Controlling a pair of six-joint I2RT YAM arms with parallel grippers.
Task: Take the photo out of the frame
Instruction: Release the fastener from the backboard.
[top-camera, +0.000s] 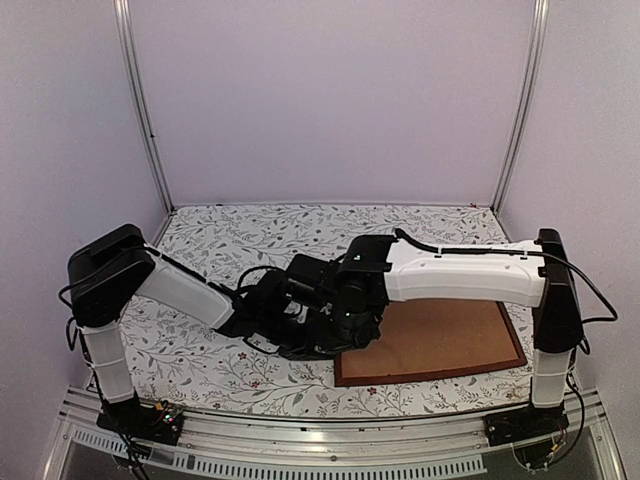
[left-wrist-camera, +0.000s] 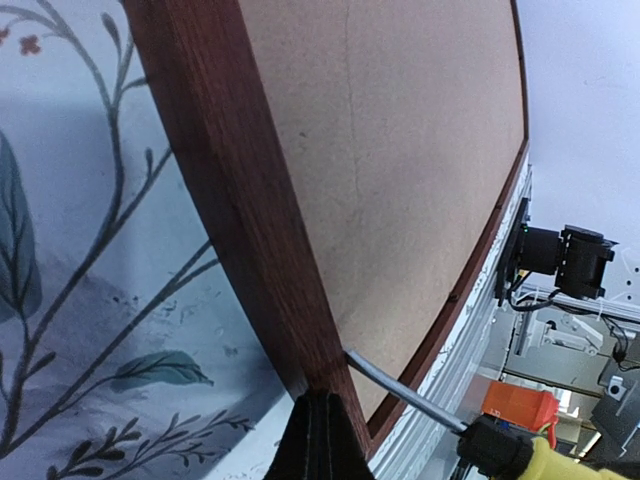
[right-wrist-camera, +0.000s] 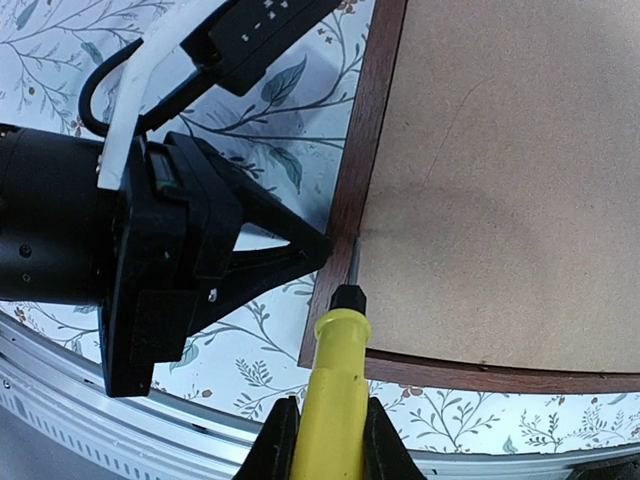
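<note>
The frame (top-camera: 430, 378) lies face down on the floral cloth, its dark wood rail (left-wrist-camera: 230, 180) around a plain brown backing board (right-wrist-camera: 500, 180). The photo is hidden under that board. My left gripper (left-wrist-camera: 322, 425) is shut, its joined tips resting on the frame's left rail near the front corner; the right wrist view shows the left gripper (right-wrist-camera: 305, 250) there too. My right gripper (right-wrist-camera: 330, 425) is shut on a yellow-handled screwdriver (right-wrist-camera: 335, 370). Its metal shaft (left-wrist-camera: 410, 395) meets the seam between the rail and the backing board (left-wrist-camera: 400, 150). In the top view both wrists crowd over that left rail.
An aluminium rail (right-wrist-camera: 120, 420) runs along the table's near edge, just beyond the frame's front rail. Lilac walls and metal posts (top-camera: 145, 110) enclose the back and sides. An orange object (left-wrist-camera: 520, 408) sits off the table beside the right arm's base.
</note>
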